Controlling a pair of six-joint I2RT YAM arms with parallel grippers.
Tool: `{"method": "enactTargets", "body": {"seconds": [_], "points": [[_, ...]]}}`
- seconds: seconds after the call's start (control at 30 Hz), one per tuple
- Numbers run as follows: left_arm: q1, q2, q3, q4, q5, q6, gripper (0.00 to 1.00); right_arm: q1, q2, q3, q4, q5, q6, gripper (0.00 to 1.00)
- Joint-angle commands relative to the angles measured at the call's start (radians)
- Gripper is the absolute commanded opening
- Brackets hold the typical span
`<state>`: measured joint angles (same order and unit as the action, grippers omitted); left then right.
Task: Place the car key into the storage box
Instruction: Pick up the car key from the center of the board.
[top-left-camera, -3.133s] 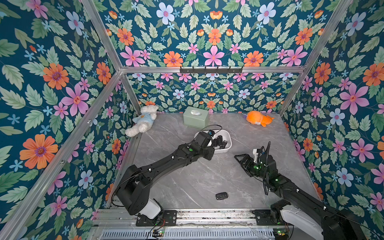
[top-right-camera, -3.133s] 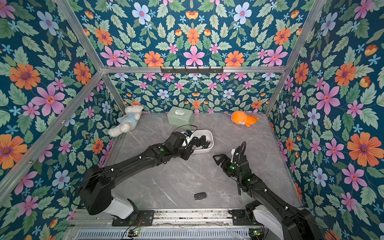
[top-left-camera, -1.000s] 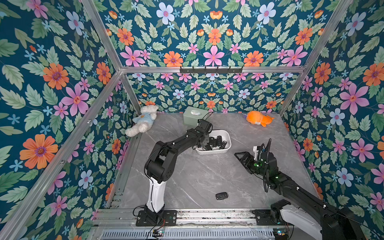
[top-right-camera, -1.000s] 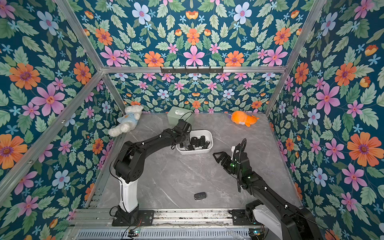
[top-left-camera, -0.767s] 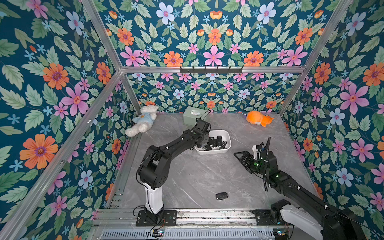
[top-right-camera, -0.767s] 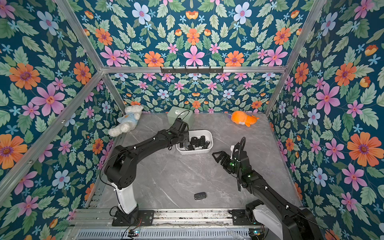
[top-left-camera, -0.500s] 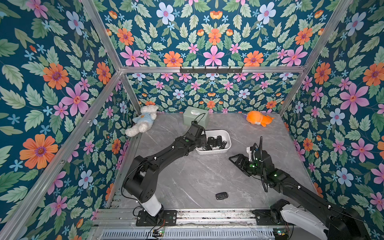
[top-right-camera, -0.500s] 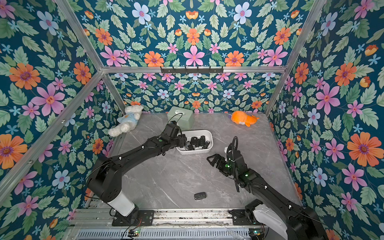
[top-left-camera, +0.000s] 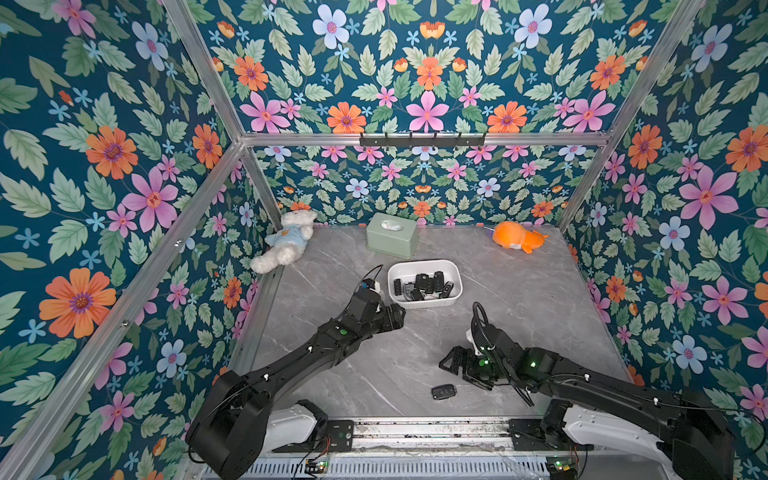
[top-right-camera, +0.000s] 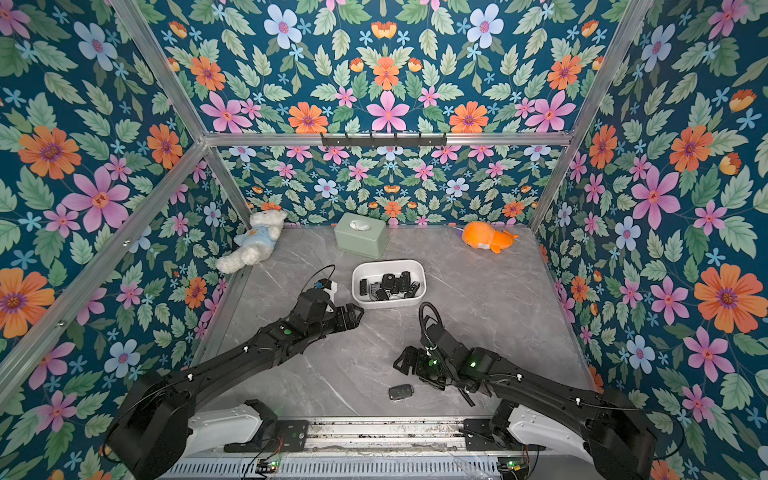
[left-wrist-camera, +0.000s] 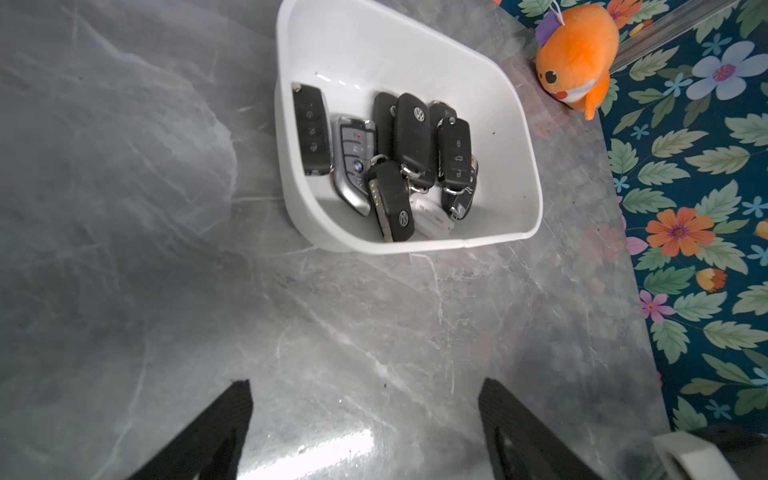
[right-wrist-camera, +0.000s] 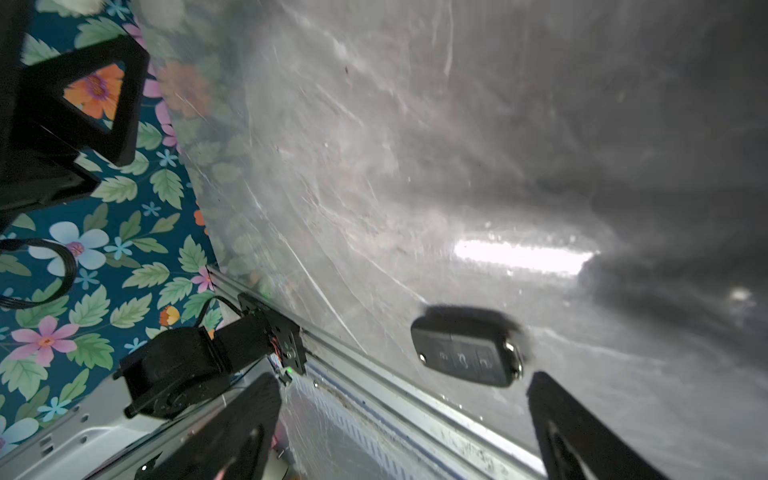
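A black car key (top-left-camera: 444, 391) (top-right-camera: 401, 392) lies flat on the grey table near the front rail. My right gripper (top-left-camera: 451, 365) (top-right-camera: 405, 362) hovers just behind it, open. In the right wrist view the key (right-wrist-camera: 467, 351) sits just ahead of the gap between the spread fingers of that gripper (right-wrist-camera: 403, 380), untouched. The white storage box (top-left-camera: 424, 262) (top-right-camera: 388, 262) stands mid-table with several key fobs (left-wrist-camera: 399, 158) inside. My left gripper (top-left-camera: 392, 318) (top-right-camera: 353, 318) (left-wrist-camera: 363, 386) is open and empty, a little in front of the box's (left-wrist-camera: 415, 245) left corner.
A sage-green tissue box (top-left-camera: 392, 233) stands behind the storage box. A white teddy (top-left-camera: 284, 245) lies at the back left and an orange plush (top-left-camera: 517, 237) at the back right. The metal front rail (top-left-camera: 415, 428) runs close beside the key.
My left gripper has pulled back out of the storage box toward the front left and opened. My right arm has swung forward and down to the key on the table.
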<state>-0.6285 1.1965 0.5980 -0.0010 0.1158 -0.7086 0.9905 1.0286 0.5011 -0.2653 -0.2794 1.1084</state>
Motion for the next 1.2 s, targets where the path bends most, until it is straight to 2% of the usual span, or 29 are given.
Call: {"method": "enactTargets", "body": {"seconds": [0.0,0.13,0.6,0.83,1.17], "points": [[0.001,-0.033,-0.043,0.061,0.028,-0.043,0.99,0.051,0.015,0.000,-0.026,-0.017,0.110,0.94],[0.003,-0.025,-0.049,0.094,0.041,-0.043,1.00,0.093,0.065,0.008,-0.003,-0.060,0.143,0.93],[0.013,0.018,0.037,0.105,0.013,-0.012,0.99,0.109,0.290,0.093,0.042,-0.119,0.096,0.93],[0.039,-0.028,0.009,0.077,-0.002,-0.013,1.00,0.111,0.398,0.149,0.052,-0.078,0.063,0.93],[0.068,-0.060,-0.010,0.046,0.003,-0.008,0.99,0.111,0.545,0.294,-0.036,0.034,-0.030,0.91]]}}
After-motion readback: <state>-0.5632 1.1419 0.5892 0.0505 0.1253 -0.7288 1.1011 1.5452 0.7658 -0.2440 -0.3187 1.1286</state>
